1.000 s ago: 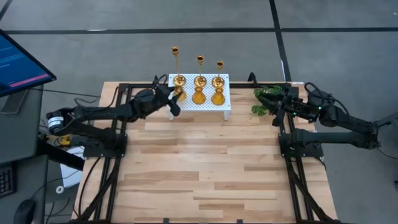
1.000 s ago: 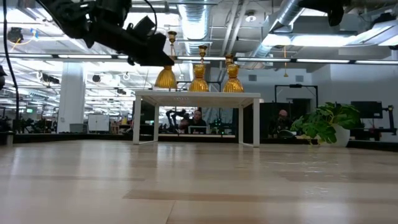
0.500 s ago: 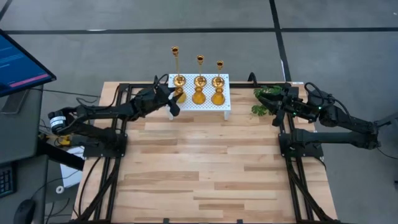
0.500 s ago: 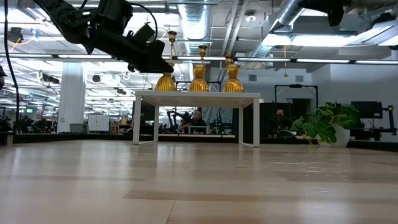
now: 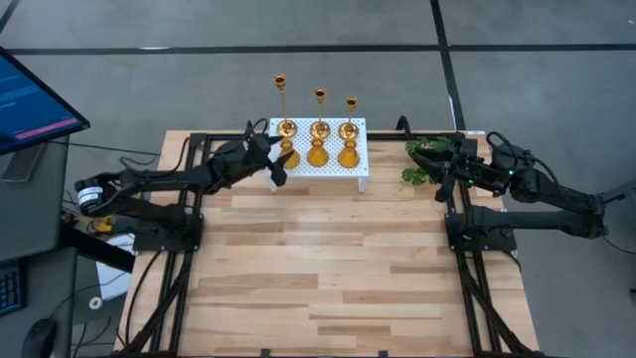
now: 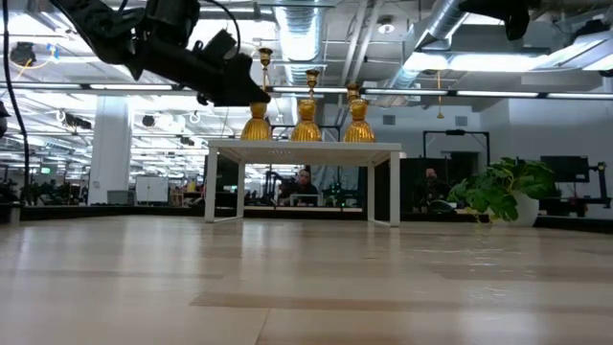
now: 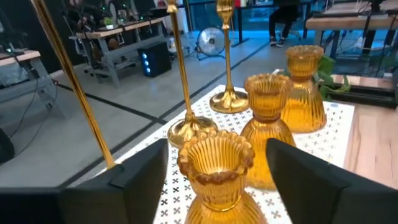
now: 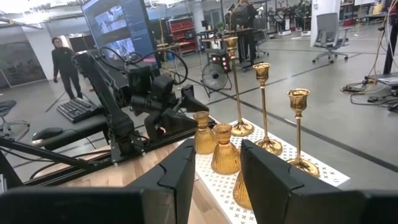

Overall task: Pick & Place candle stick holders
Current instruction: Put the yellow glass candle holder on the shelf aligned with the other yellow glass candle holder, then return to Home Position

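Wooden plank tabletop [image 5: 328, 268], carried on a dark frame. At its far edge, centre, stands a small white perforated stand [image 5: 320, 161] on four legs.

Left arm reaches in from the left; the left pincer [image 7: 214, 180] sits at the stand's left end, fingers spread to either side of the leftmost amber bulb-shaped holder [image 7: 214, 165]. Contact with the holder cannot be confirmed; the holder rests on the stand.

Right arm waits at the far right edge of the tabletop beside a green leafy plant [image 5: 422, 159]; the right pincer [image 8: 214, 168] is spread and holds nothing, pointing toward the stand.

All six candle stick holders are on the stand. Three brass candlesticks [image 5: 319, 127] form the far row, tallest at the left, shortest at the right. Three amber holders [image 6: 306, 125] form the near row, just beside one another.

A monitor [image 5: 30, 99] stands off the tabletop, far left.
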Controlling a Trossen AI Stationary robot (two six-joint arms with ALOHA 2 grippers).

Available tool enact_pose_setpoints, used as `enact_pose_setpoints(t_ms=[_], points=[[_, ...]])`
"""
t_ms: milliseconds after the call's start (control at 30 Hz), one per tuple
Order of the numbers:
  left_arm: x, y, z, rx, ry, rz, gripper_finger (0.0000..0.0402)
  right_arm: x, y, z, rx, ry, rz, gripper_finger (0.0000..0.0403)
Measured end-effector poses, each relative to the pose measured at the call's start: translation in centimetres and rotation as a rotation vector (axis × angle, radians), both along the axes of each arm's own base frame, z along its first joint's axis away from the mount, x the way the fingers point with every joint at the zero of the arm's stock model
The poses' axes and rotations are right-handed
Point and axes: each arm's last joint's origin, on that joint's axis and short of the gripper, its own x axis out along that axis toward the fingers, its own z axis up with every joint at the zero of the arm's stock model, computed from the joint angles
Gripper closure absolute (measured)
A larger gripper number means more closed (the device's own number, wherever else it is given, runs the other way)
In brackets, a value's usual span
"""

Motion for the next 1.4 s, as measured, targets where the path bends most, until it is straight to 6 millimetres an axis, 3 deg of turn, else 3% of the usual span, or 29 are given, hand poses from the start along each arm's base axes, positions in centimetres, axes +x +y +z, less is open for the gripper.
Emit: enact_pose_setpoints(t_ms=[167, 367, 633, 733, 1000, 1200, 1400], points=[[-0.7, -0.4, 0.9, 0.035, -0.028, -0.002, 0.0092, 0.0, 0.0, 0.0, -0.001, 0.0, 0.001, 0.0283], [-2.0, -1.2, 2.5, 0.072, -0.097, -0.006, 0.0078, 0.0, 0.0, 0.1, -0.003, -0.011, 0.001, 0.0283], [-5.8, -5.0, 9.2, 0.143, -0.302, -0.106, 0.0097, -1.3, 0.2, 3.3, -0.102, -0.103, -0.026, 0.0283], [-7.6, -6.1, 10.1, 0.12, -0.292, -0.109, 0.0108, -2.0, 0.2, 4.4, -0.156, -0.099, -0.079, 0.0283], [-11.9, -7.8, 9.7, 0.064, -0.314, -0.176, 0.0177, -2.3, -0.2, 4.3, -0.21, -0.012, -0.168, 0.0283], [-11.7, -8.4, 6.2, 0.004, -0.264, -0.262, 0.0253, -2.2, -0.5, 1.8, -0.221, 0.03, -0.192, 0.0283], [-11.1, -8.5, 2.9, -0.058, -0.245, -0.313, 0.032, -4.0, -0.4, -1.2, -0.175, -0.071, -0.251, 0.0283]])
